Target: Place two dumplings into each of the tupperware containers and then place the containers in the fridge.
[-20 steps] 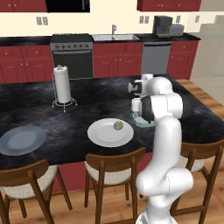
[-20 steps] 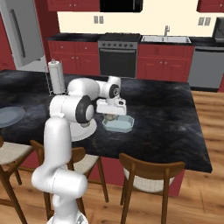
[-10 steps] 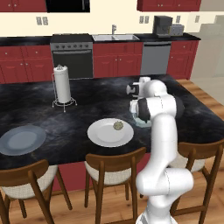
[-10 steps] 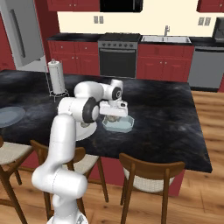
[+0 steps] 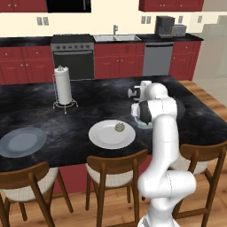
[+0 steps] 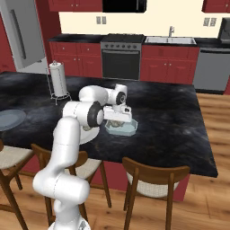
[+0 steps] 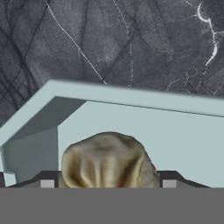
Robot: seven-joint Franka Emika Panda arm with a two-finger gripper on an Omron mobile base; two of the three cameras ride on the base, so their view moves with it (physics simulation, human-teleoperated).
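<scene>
A tan dumpling (image 7: 107,159) sits between my gripper's (image 7: 107,183) two fingertips, and the jaws are shut on it. It hangs just over the floor of the pale blue-green tupperware container (image 7: 144,109). In the right base view the gripper (image 6: 117,117) points down into that container (image 6: 128,129) on the black counter. From the left base view the arm hides most of the container (image 5: 145,125). A second dumpling (image 5: 119,127) lies on the white plate (image 5: 104,137). The grey fridge (image 6: 22,36) stands at the far left with its door shut.
A grey plate (image 5: 22,142) lies at the counter's left end, and a paper towel holder (image 5: 63,86) stands behind it. Wooden chairs (image 5: 115,170) line the near edge of the island. The stove and sink (image 5: 117,39) run along the back wall.
The hand has sunk a little and shifted slightly right over the blue-green container, with the dumpling still in its jaws. Nothing else has moved.
</scene>
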